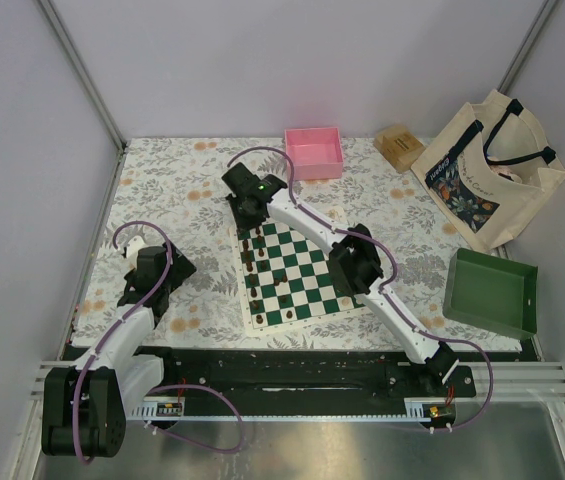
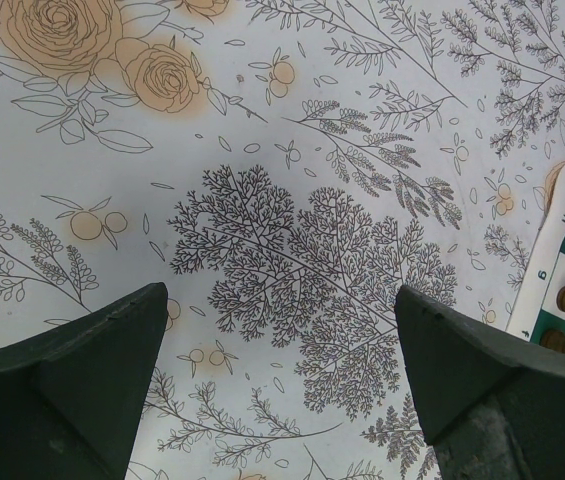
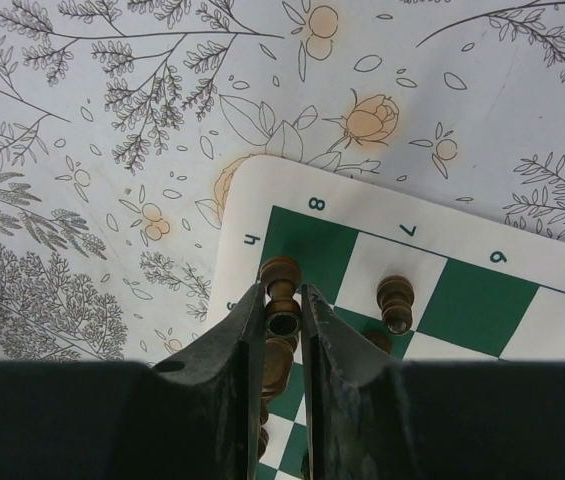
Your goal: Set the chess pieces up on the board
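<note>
Brown chess piece: upright at corner square of board, pinched by right gripper.
Left gripper: fingers spread wide above floral tablecloth.

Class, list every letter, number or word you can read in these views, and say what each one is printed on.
"8", "7", "6": rank numbers on the white border of the board, upside down in the right wrist view.
"h": file letter at that border's corner, also upside down.
"6": on the same border, in the left wrist view.
Lettering on the tote bag: too small to read.
</note>
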Robot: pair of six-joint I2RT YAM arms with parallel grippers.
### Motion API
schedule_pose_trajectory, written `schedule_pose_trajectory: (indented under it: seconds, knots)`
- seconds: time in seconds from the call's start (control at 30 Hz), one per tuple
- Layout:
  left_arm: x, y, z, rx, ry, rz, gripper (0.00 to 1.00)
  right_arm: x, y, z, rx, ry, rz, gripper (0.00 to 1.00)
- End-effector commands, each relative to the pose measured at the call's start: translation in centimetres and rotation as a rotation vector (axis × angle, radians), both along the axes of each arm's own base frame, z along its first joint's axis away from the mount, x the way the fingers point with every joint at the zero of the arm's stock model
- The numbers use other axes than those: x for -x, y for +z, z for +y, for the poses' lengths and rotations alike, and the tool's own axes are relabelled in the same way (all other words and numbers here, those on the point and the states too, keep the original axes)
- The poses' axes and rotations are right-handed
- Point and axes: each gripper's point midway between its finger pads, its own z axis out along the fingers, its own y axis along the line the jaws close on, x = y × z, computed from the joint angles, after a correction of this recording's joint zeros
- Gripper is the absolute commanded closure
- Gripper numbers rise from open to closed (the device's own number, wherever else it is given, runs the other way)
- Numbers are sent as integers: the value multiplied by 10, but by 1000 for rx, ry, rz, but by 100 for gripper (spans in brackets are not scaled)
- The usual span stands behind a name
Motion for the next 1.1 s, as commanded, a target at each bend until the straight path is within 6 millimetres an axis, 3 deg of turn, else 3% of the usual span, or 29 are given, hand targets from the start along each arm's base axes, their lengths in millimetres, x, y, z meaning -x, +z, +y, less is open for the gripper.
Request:
schedule_pose_trajectory:
  seconds: [0.0,0.53,0.73,0.9,1.07]
  knots:
    - [-14,19,2,-6,7,-67,1,-9,9,2,-10,-5,-39,75]
    - [-13,19,2,-6,8,-67,1,-13,4,-2,17,-17,-56,72]
    - [-14,19,2,-6,7,-66,1,-10,4,1,3,-11,-45,63]
    - [-13,19,2,-4,8,-65,1,-10,16,6,-35,-2,-47,54]
    - [-13,19,2,-6,8,-67,1,-11,50,12,-93,11,-85,51]
